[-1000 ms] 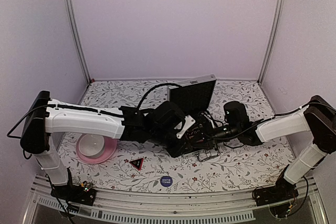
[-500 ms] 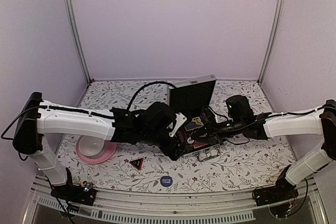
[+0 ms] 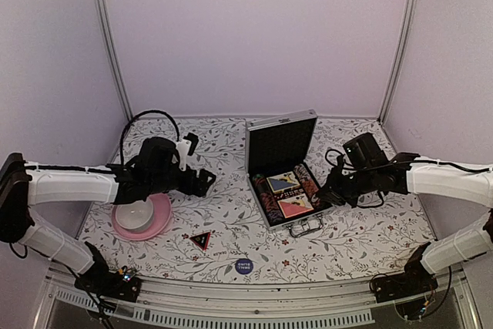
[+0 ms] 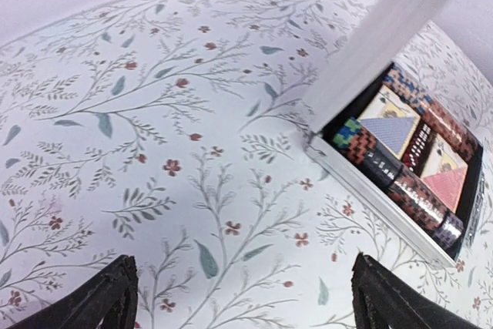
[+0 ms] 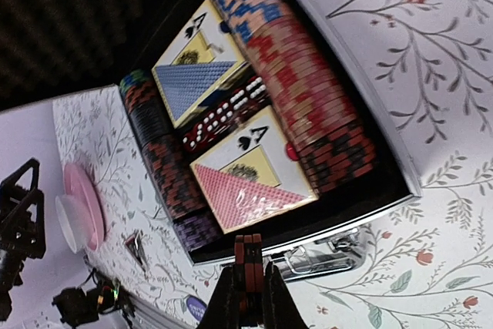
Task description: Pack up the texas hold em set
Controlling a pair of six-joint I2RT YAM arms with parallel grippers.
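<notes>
Silver case (image 3: 281,142): open at mid-table, lid upright at the back.
Contents: two card decks (image 5: 202,76) end to end, rows of poker chips (image 5: 308,90) along both sides.
Right gripper (image 5: 248,269): fingers pressed onto a small chip stack (image 5: 248,246) of red and black, close to the case's handle edge.
Left gripper (image 4: 243,298): fingers spread wide, nothing between, over the floral table (image 4: 154,113), well left of the case.
Outside the case: red-black triangle (image 3: 201,240) and blue disc (image 3: 243,266), both near the front edge.
</notes>
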